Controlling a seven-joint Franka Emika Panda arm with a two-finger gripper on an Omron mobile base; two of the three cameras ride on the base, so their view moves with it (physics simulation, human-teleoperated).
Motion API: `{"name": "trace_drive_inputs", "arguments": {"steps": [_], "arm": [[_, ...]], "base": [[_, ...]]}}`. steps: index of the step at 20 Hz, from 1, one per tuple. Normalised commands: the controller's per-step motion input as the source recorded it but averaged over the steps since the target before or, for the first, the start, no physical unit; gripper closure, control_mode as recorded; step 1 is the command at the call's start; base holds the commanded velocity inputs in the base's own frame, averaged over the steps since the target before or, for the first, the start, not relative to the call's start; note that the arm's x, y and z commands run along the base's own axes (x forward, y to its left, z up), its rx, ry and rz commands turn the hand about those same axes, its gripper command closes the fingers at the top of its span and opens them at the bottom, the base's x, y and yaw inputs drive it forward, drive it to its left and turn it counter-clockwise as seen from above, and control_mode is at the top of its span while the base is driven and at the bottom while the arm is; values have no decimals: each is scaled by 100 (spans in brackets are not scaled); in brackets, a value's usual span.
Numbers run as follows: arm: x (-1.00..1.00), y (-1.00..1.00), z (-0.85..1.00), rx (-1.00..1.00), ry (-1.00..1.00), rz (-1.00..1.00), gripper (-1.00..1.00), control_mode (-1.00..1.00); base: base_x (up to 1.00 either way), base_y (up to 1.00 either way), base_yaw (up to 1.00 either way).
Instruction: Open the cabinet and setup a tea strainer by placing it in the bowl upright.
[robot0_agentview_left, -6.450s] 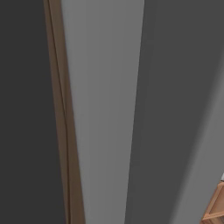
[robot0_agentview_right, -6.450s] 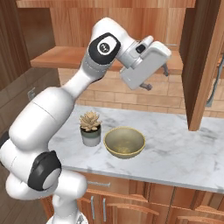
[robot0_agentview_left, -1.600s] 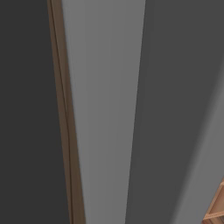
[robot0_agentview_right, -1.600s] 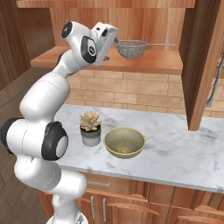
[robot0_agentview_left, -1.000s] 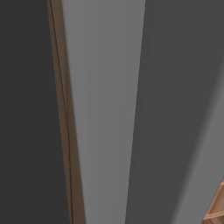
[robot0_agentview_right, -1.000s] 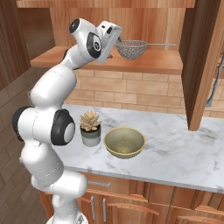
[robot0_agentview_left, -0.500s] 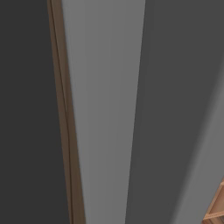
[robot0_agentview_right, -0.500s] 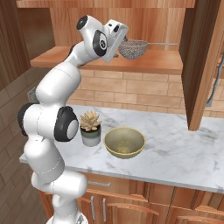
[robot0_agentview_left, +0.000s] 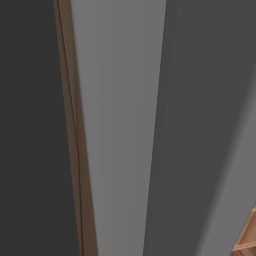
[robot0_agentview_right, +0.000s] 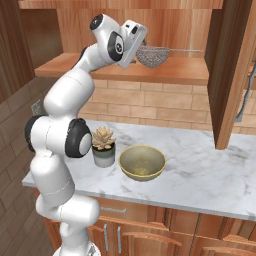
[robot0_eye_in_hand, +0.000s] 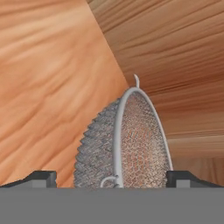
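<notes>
The tea strainer (robot0_agentview_right: 154, 56), a round wire-mesh basket with a thin handle pointing right, lies on the shelf (robot0_agentview_right: 170, 72) of the open cabinet. My gripper (robot0_agentview_right: 140, 50) reaches into the cabinet from the left and is right at the strainer's mesh. In the hand view the tea strainer (robot0_eye_in_hand: 127, 144) stands on edge between my two fingertips (robot0_eye_in_hand: 42, 178), and the gripper (robot0_eye_in_hand: 116, 180) is open around it, the jaws wide and apart from the mesh. The olive bowl (robot0_agentview_right: 142, 162) sits empty on the marble counter (robot0_agentview_right: 210, 175) below.
The cabinet door (robot0_agentview_right: 231, 75) hangs open at the right, over the counter. A small potted succulent (robot0_agentview_right: 103, 146) stands just left of the bowl. A grey panel with a wooden edge strip (robot0_agentview_left: 75, 150) is close in front of the left base camera.
The hand has moved up and left to the shelf and closed in on the strainer, which now lies between the open fingers. Strainer and bowl have not moved.
</notes>
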Motion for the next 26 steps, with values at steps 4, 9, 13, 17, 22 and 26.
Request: {"name": "trace_drive_inputs", "arguments": {"steps": [4,9,13,17,22,26], "arm": [[3,0,0,0,0,1,-100,-100],[0,0,0,0,0,1,100,-100],[0,0,0,0,0,0,100,-100],[0,5,0,0,0,0,100,-100],[0,34,0,-4,-6,0,100,-100],[0,40,1,-10,-13,0,100,-100]], "base": [[0,0,0],[0,0,0],[0,0,0],[0,0,0],[0,0,0],[0,0,0]]}}
